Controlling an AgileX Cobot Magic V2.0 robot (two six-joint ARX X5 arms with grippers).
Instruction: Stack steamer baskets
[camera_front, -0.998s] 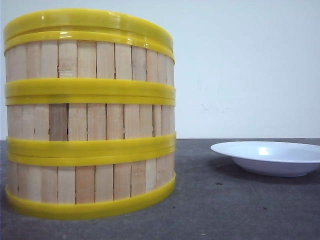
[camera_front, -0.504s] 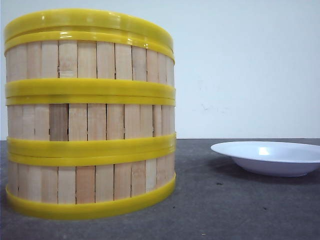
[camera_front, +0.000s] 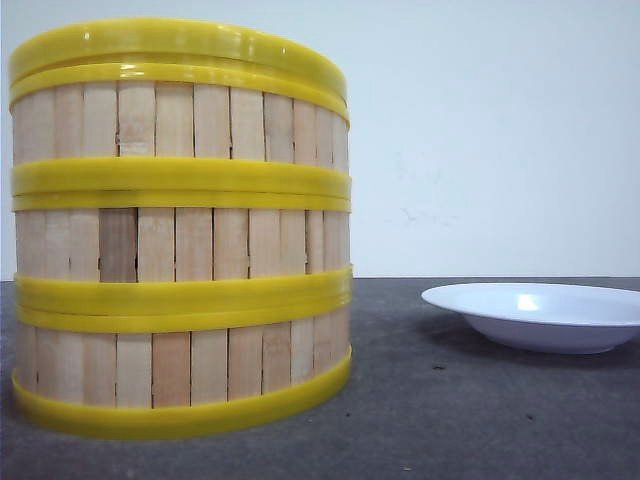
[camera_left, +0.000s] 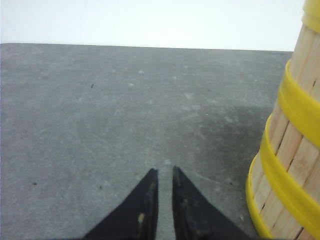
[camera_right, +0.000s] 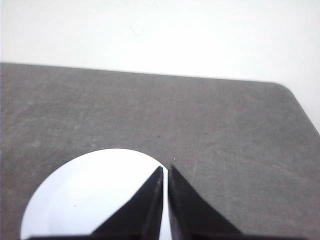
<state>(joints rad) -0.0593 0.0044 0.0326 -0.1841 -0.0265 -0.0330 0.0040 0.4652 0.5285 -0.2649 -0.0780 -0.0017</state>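
Three steamer baskets (camera_front: 180, 230) stand stacked in one upright column at the left of the front view, axis vertical, rims level, on the dark table (camera_front: 480, 420). To the right, apart from the stack, sits a white plate (camera_front: 540, 315), cut by the picture's edge, with bare table between them.

From my left wrist, my left gripper (camera_left: 165, 172) has its tips nearly together, holding nothing, over open table; the stack rises just beside it.

From my right wrist, my right gripper (camera_right: 166, 170) is pressed almost shut, empty, above the plate's rim, with the table's rounded far corner beyond.
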